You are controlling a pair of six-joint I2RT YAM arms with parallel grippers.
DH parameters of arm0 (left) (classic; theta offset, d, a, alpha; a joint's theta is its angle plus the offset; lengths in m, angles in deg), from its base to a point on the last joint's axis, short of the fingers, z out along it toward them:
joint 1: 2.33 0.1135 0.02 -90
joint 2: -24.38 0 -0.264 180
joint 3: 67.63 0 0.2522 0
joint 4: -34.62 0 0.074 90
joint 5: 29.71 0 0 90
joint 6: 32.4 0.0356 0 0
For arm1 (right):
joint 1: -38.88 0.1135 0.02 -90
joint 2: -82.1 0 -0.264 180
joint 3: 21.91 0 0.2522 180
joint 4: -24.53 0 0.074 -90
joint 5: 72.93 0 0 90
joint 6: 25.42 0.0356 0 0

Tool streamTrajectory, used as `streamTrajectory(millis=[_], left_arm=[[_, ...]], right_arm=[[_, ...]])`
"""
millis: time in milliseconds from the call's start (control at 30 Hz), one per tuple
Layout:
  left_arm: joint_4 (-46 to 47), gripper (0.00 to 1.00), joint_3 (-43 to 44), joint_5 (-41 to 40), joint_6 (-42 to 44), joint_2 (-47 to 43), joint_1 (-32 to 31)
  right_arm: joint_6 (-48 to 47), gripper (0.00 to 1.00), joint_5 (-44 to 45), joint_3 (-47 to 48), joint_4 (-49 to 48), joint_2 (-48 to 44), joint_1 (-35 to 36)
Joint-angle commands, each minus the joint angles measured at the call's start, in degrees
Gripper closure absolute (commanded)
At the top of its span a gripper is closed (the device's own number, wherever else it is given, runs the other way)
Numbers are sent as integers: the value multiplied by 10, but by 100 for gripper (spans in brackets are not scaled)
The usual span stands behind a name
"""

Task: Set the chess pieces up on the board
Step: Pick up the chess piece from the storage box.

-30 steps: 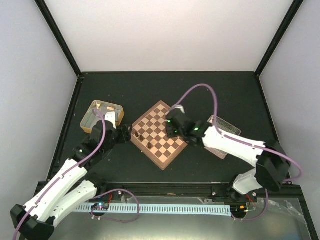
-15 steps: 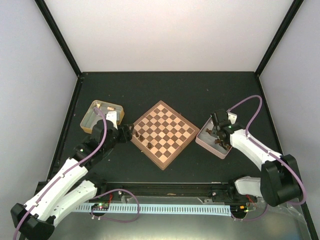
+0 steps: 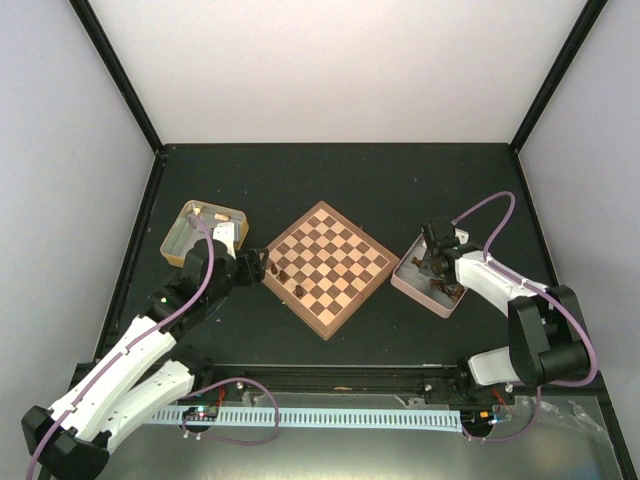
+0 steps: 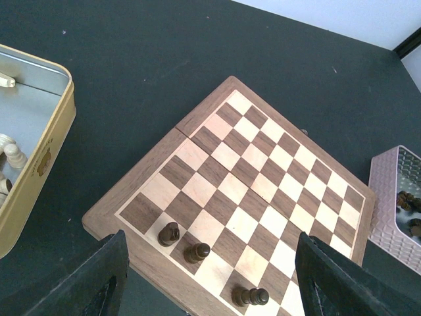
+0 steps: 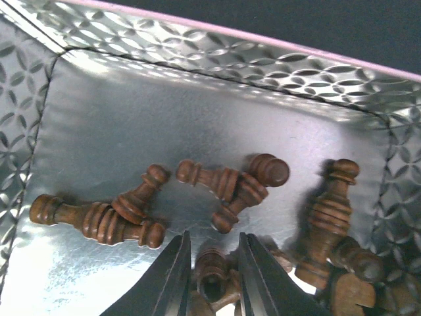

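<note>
The small dark brown turned-wood chess pieces (image 5: 223, 187) are mostly found lying on their sides in a loose heap in the pink tray with an embossed silver lining (image 5: 197, 46), to the right of the board; three (image 4: 197, 252) are seen on squares along the edge of the square wooden chessboard of tan and brown checks (image 4: 263, 164) nearest the left arm. The right gripper (image 5: 212, 263) is lowered into that tray, its jaws drawn narrow about one lying piece (image 5: 212, 276); whether it is actually pinched cannot be told. The left gripper (image 3: 262, 268) is held spread wide and empty just beside the board's left corner. The pieces are judged light, rigid and smooth; their rounded, ribbed bodies may roll or twist between flat pads. A hold across the thicker ribbed middle is judged safest; a pinch on the slim neck or knob could let one swivel. Neighbours touching in the heap may be dragged along; a piece lifted lying down would need tipping upright for placing.
</note>
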Motion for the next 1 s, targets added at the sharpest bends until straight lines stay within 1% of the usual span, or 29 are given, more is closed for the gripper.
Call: streamTrajectory(millis=[0, 100, 300, 333, 400, 467, 600, 767, 867, 967], left_arm=[[9, 29, 21, 3, 3, 1, 5], [7, 29, 23, 4, 4, 2, 4], [5, 29, 22, 4, 2, 1, 4], [4, 29, 23, 4, 2, 2, 5], [3, 29, 26, 5, 1, 2, 4], [-2, 29, 31, 2, 3, 2, 5], [-12, 29, 41, -5, 7, 1, 4], [-20, 29, 52, -2, 3, 4, 5], [-18, 29, 50, -1, -3, 3, 5], [-11, 29, 45, 3, -7, 4, 4]], right_arm=[[1, 79, -13, -9, -16, 15, -4], [9, 83, 0, -8, -4, 20, -4], [9, 83, 7, -14, -4, 20, -4], [6, 85, 4, -14, -5, 21, -4], [-1, 93, -4, -12, -7, 19, -4], [-6, 98, -9, -11, -7, 9, -4], [-16, 99, -23, -10, -2, -39, -3], [-28, 99, -74, -2, 11, -107, 2], [-30, 99, -93, 7, 21, -133, 28], [-27, 99, -97, 19, 28, -146, 83]])
